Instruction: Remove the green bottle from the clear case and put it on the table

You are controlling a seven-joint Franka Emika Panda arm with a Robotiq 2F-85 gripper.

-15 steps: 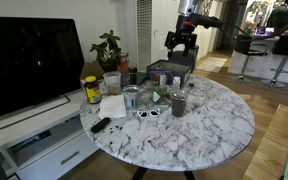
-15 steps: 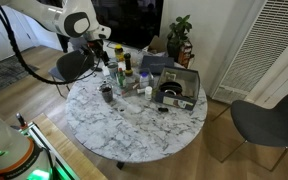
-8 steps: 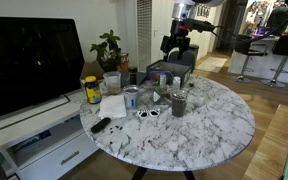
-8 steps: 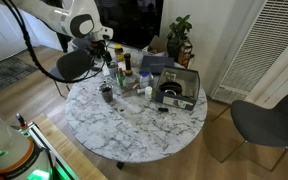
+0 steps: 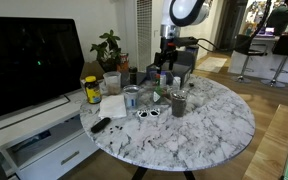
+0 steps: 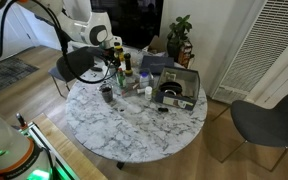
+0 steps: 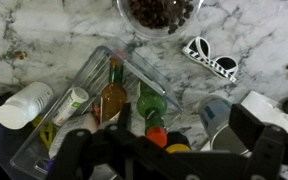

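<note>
Wrist view, looking straight down: gripper [image 7: 169, 155] fills the bottom edge, dark and blurry, fingers spread wide w/ nothing between them. Right under it sits the clear case [image 7: 92, 68], angled across the marble table [image 7: 54, 28]. Green bottle [image 7: 148, 104] stands upright inside the case, close beside an amber bottle [image 7: 112, 98]; orange-red bit at its near end, can't tell if that's the cap. Further along in the case, a pale tube [image 7: 72, 104] and a white bottle [image 7: 24, 104]. Outside the case: glass of dark stuff [image 7: 162, 12] at the top edge, sunglasses [image 7: 210, 58] to the right, a bluish glass [image 7: 216, 112] near the gripper.

In both exterior views the arm is over the far side of the table [image 5: 219, 125], gripper [image 5: 168, 50] hanging above the case [image 5: 170, 72], not touching it. Green bottle visible from there. Yellow jar [image 5: 91, 90], white napkin [image 5: 112, 105] and a dark remote [image 5: 101, 125] sit toward the TV side, well apart from the case. Black tray [image 6: 179, 88] on the opposite edge.
</note>
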